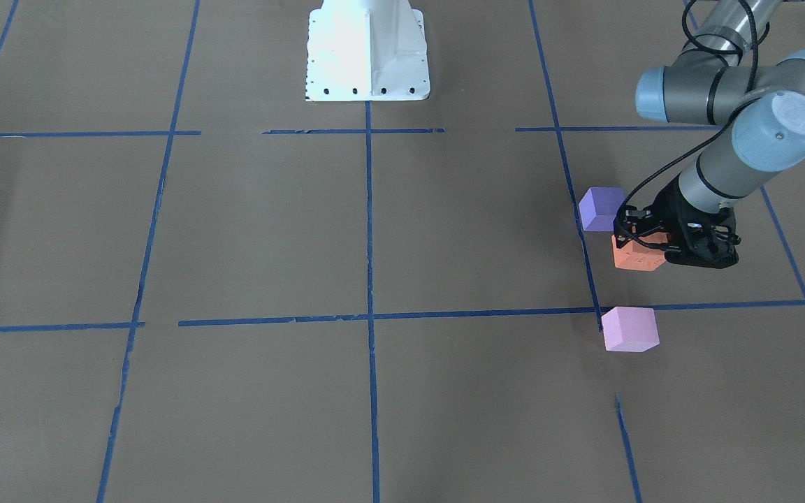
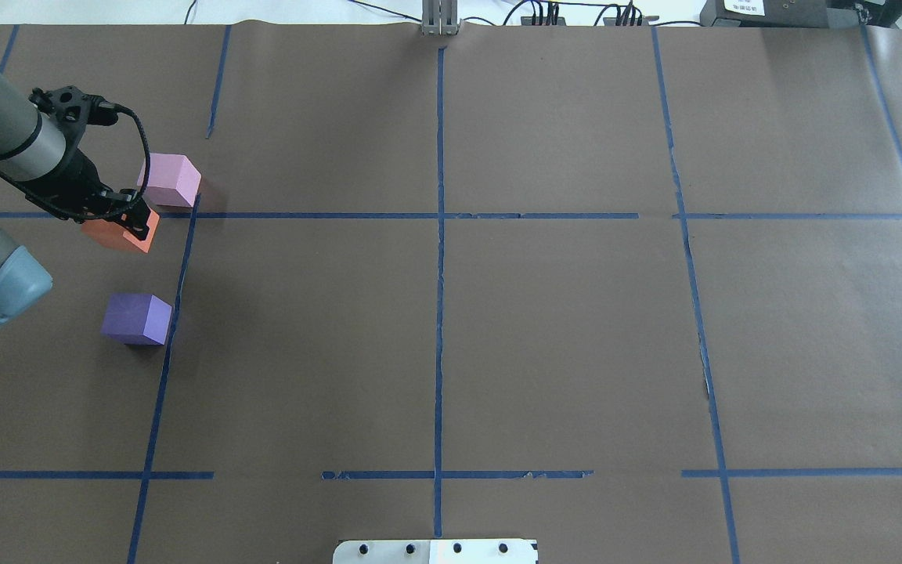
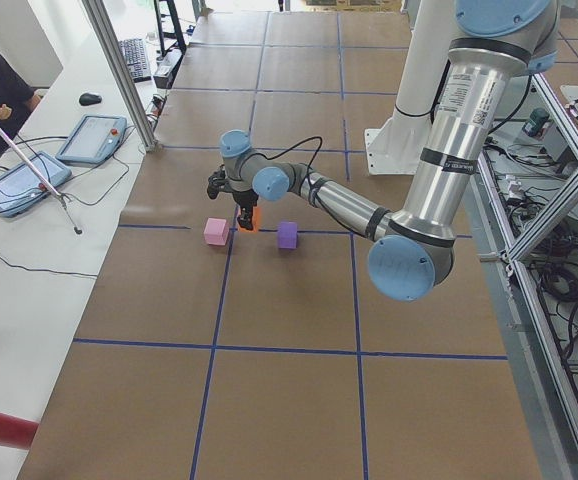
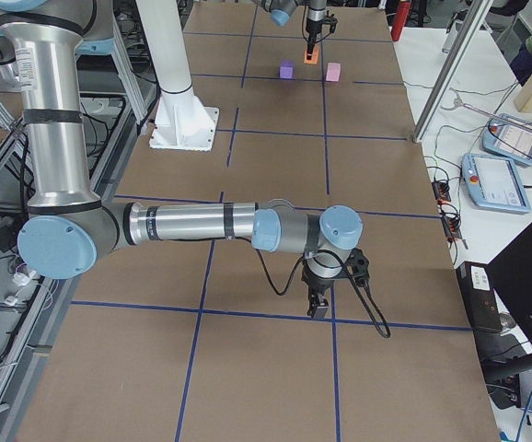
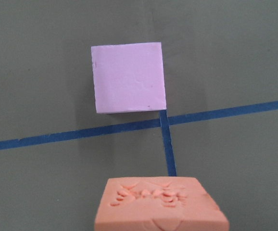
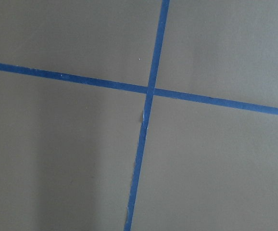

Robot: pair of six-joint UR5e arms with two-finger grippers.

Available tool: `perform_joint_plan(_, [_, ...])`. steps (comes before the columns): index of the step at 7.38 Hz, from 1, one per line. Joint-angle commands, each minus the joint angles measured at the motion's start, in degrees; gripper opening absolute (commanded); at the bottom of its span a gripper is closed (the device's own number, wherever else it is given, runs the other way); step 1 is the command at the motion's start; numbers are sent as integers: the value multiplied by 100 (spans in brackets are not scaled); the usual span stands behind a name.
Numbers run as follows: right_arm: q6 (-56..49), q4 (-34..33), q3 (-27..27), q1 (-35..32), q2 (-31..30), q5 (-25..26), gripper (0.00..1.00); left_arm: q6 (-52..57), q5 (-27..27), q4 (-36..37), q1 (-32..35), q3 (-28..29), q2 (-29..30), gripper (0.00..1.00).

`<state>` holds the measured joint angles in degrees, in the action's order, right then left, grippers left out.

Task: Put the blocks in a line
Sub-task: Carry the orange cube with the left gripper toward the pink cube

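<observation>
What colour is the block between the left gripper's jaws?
It is an orange block; the left wrist-mounted view shows it best.

My table (image 2: 576, 352) is lying under brown paper (image 2: 302, 352), with blue tape lines (image 2: 439, 313) crossing it in a grid. Across from me a white bench (image 3: 19, 300) is carrying a tablet (image 3: 91, 137) and a keyboard (image 3: 132, 57).

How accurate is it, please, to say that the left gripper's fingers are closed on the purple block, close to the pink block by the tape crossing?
One thing is wrong: the left gripper holds the orange block, close to the pink block by the tape crossing. The purple block sits free on the table. The overhead exterior view shows this.
</observation>
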<state>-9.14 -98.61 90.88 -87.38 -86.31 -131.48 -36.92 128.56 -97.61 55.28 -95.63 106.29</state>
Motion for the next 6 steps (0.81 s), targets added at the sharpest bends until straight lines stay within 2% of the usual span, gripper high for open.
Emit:
perform_joint_plan(1, [0,0,0,1,0,0,100,9,90,-56,-17,272,40,33])
perform_joint_plan(6, [0,0,0,1,0,0,100,-26,160,-319,-35,940,347,34])
